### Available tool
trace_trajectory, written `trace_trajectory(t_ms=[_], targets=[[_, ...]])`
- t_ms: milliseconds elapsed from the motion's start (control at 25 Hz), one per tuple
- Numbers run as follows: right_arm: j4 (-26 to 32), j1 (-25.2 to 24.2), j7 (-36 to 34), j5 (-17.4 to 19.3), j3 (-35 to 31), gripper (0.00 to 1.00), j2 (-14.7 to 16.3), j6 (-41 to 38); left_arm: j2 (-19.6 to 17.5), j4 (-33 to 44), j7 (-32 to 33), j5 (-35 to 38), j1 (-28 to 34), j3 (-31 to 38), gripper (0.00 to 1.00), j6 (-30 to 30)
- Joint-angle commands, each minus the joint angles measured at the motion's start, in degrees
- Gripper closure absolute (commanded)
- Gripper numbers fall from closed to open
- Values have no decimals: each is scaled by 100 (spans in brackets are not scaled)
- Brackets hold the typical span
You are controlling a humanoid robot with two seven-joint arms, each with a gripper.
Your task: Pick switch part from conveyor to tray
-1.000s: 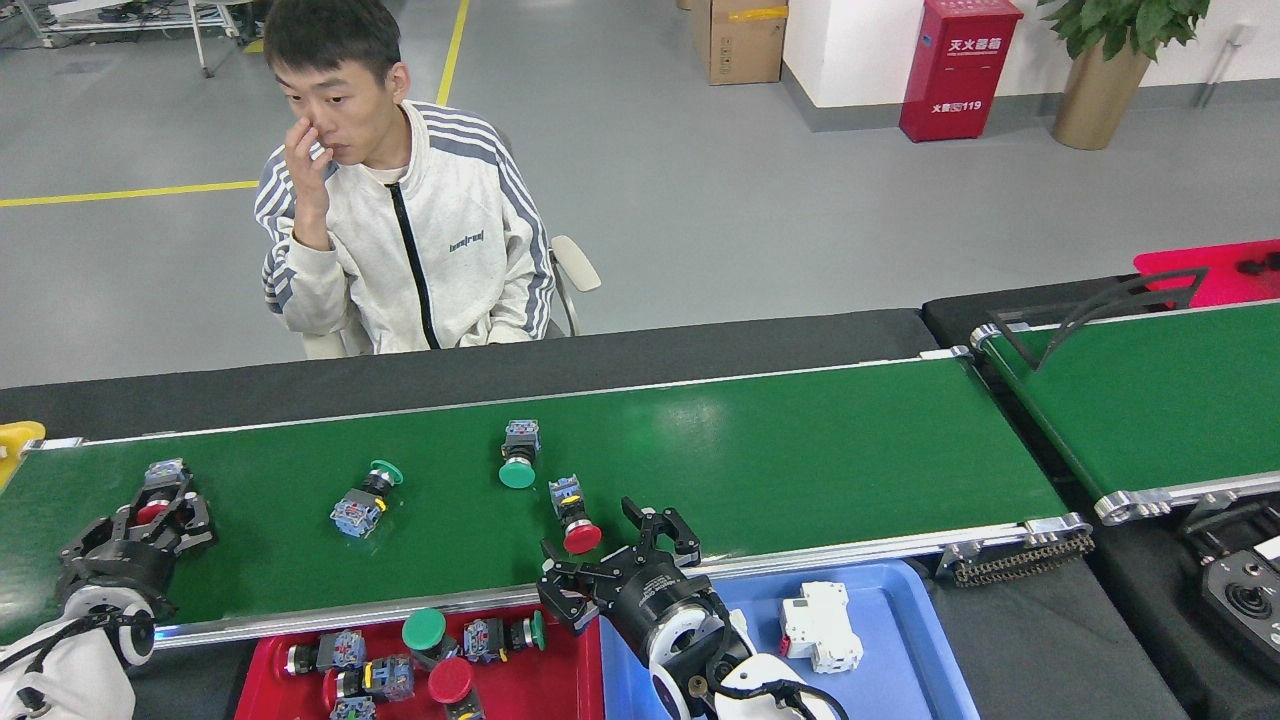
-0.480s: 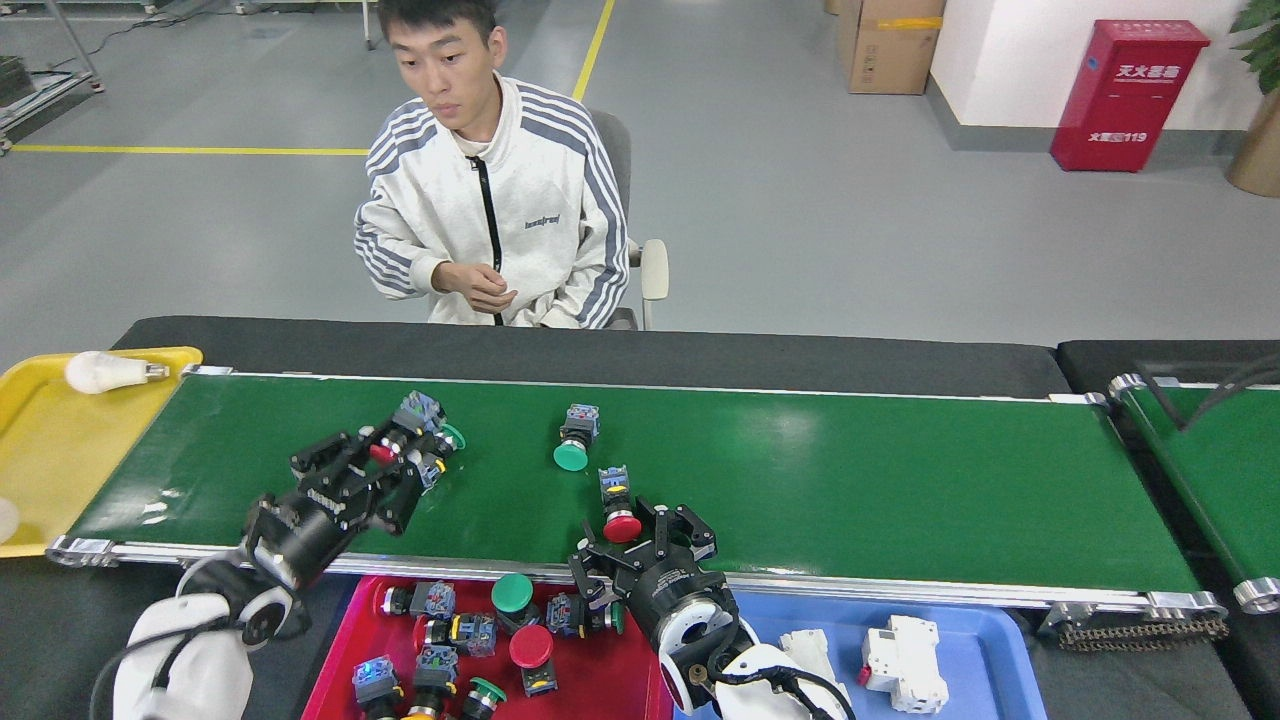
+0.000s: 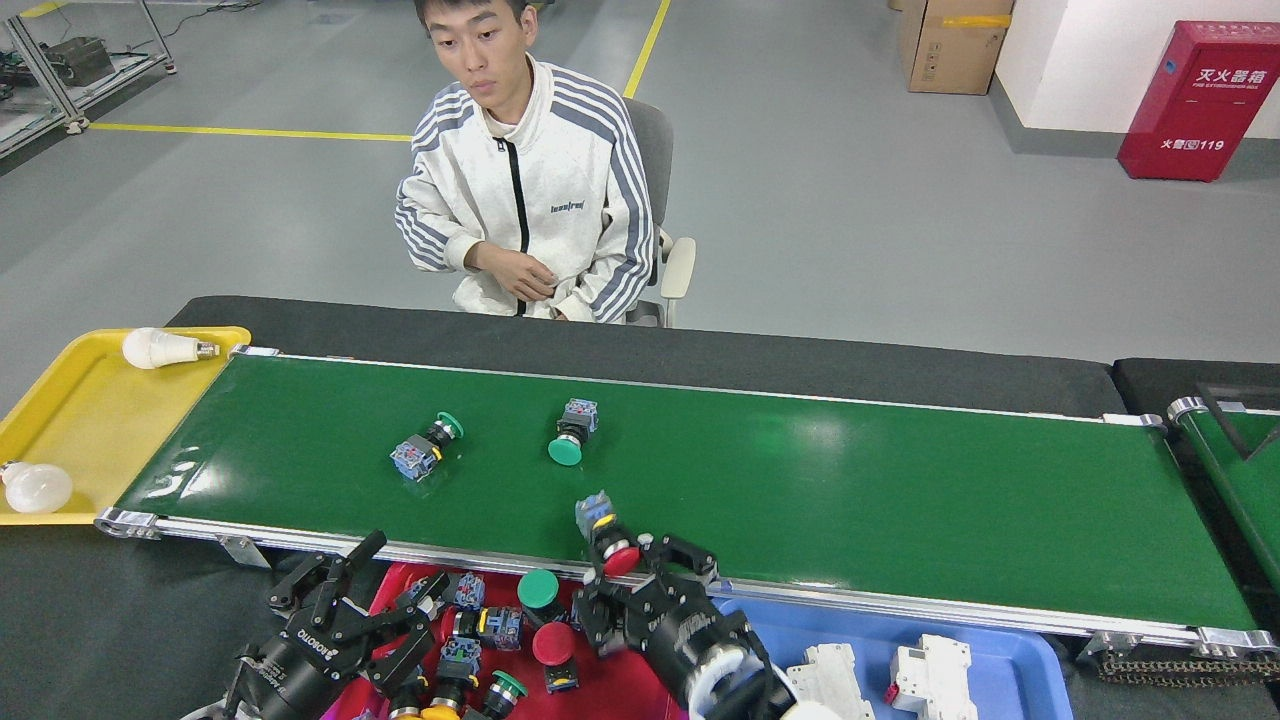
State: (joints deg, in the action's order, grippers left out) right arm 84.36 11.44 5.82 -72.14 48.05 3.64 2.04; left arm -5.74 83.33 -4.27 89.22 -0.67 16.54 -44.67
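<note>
A: Which step was in hand?

B: By my reading, two at once. The left gripper (image 3: 375, 610) hung over the near-left part of the red tray (image 3: 600, 690), its fingers spread apart with nothing between them that I could see, so it looked to be at the release end of a pick. The right gripper (image 3: 640, 580) sat at the conveyor's (image 3: 850, 500) near rail, right at a red-capped switch part (image 3: 605, 535).

A: Had the right one clamped it?

B: By my reading, yes. The red cap lay at about 11 o'clock from the gripper's body and touched the finger ends, which had closed on the switch.

A: What else was on the belt?

B: Two green-capped switch parts: one (image 3: 570, 435) at 12 o'clock from the red one, another (image 3: 425, 450) at about 10 o'clock, well apart from both grippers. A seated person (image 3: 530, 190) was beyond the belt.

A: And the next move?

B: I would judge that the fingers, already closed on the switch body, needed to lift clear of the rail, then carry it toward 7 o'clock over the red tray, not the blue tray (image 3: 1010, 650) holding white breakers.
</note>
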Motion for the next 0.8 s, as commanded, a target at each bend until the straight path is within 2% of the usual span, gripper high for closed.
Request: trace_trajectory(t_ms=[0,80,120,200,360,480,560,600,760], targets=[[133,8,-46,-37,-23,0,-39,-283,-6,34,-12,8,-100,183,0,-33],[168,8,-46,-37,-59,0,-65,-257,-50,-28,-21,8,-91,183,0,81],[212,-1,-46,-37,-120,0,-83,-239,-94,-89,-21,8,-91,192,0,494],[423,-71,-46,-37,-463,0,-39,-116,-129,-168,-21,-10,-21,236,0,538],[1135,-634,-55,-45,-1931,0,32,1149,-296,-274,-21,-27,59,499,0,512],[1478,-1188,-72,-45,-2871,0,339,1729,-525,-581,-21,-45,-73,578,0,503],[1592,-1662,-213,-1,-3565,0,717,1563,-779,-1082,-21,-54,-407,666,0,494],[1618,-1864,-309,16,-3872,0,779,1396,-929,-1372,-21,-54,-600,666,0,468],[1698,-2154,-406,51,-4822,0,770,771,-1509,-2471,-30,-107,-1357,631,0,468]])
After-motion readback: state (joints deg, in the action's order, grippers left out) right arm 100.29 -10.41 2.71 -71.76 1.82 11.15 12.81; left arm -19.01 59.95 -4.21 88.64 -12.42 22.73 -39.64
